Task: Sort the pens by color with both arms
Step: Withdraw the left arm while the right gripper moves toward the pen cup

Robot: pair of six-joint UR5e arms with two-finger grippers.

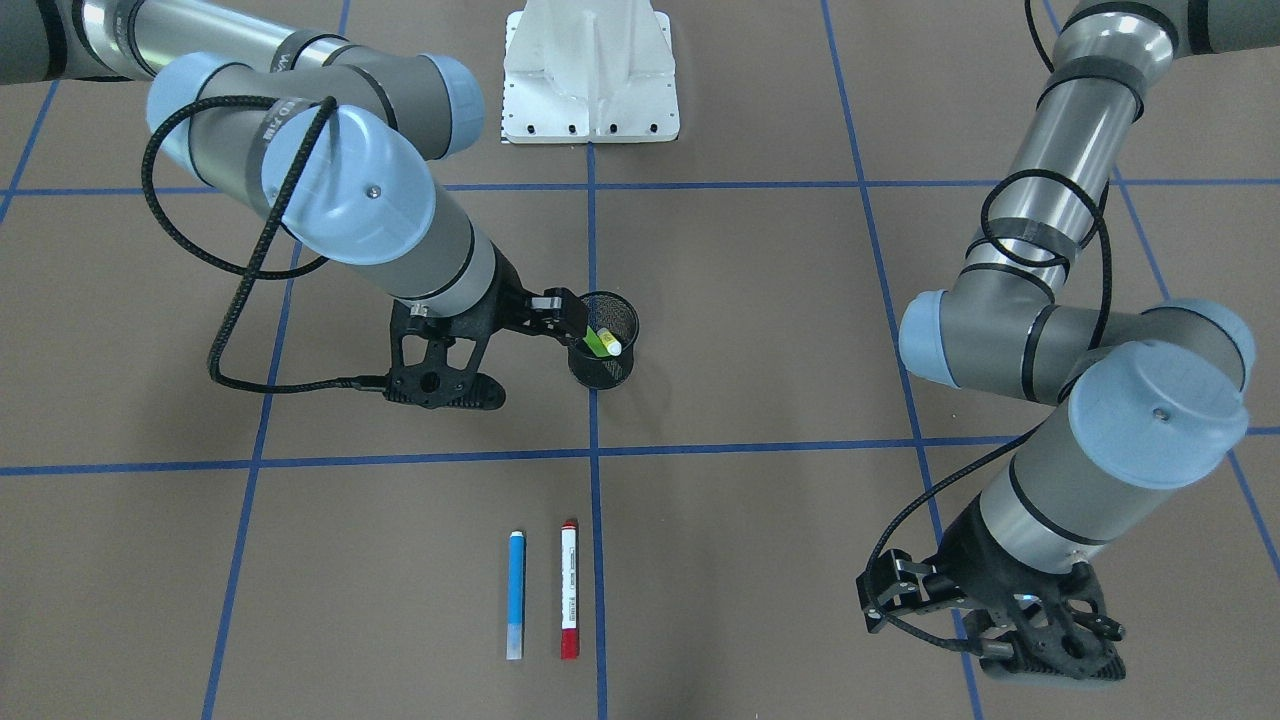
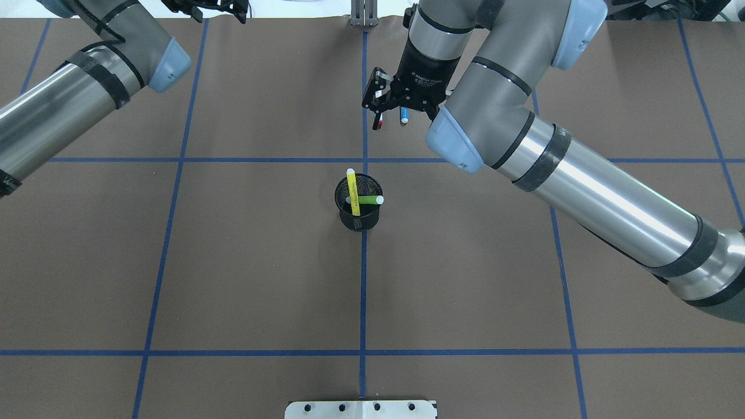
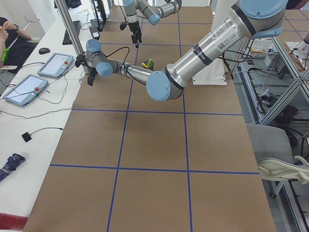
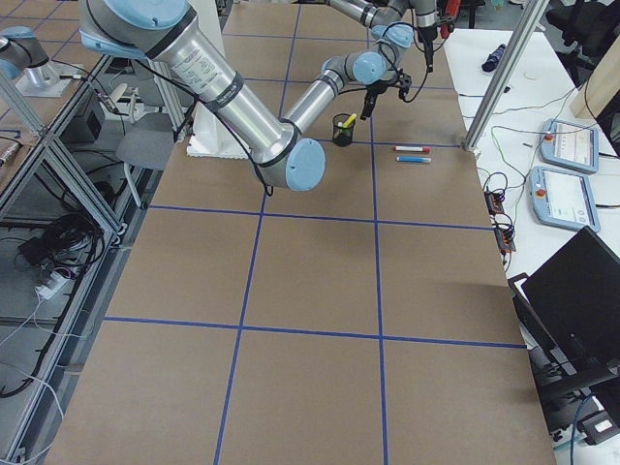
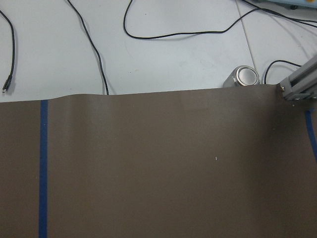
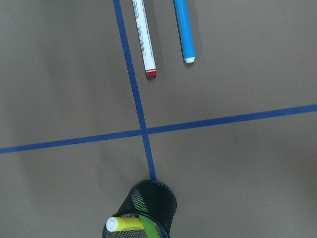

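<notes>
- Holds the right gripper [image 1: 572,318] with the jaws apart and nothing between them, well above the rim of the cup [image 1: 603,372] and off to its side.
- Reaches with the right arm [image 1: 420,250] on a slant over the table, forearm sloping down toward the cup.
- Holds the left gripper [image 1: 868,603] with the jaws apart too, and empty, over the far edge of the brown mat [image 1: 760,330], well apart from the cup and from all pens.
- Left arm [image 1: 1060,200] folded at the elbow, wrist turned down.
- In the cup, near the middle of the table: a yellow pen [image 2: 353,189] and a green pen [image 2: 366,199], both with the pale end up, crossing each other.
- Yellow pen leaning away from the robot, with its end past the rim; green pen leaning to the robot's right.
- On the mat beyond the cup, on the operators' side: a blue pen [image 1: 516,590] and a white pen [image 1: 569,590] with a red cap, flat, side by side, near but not touching.
- Long axes of these two parallel to the tape line [image 1: 597,560] running away from the robot.
- White pen just beside this line; blue pen with the grey end pointing away from the robot.
</notes>
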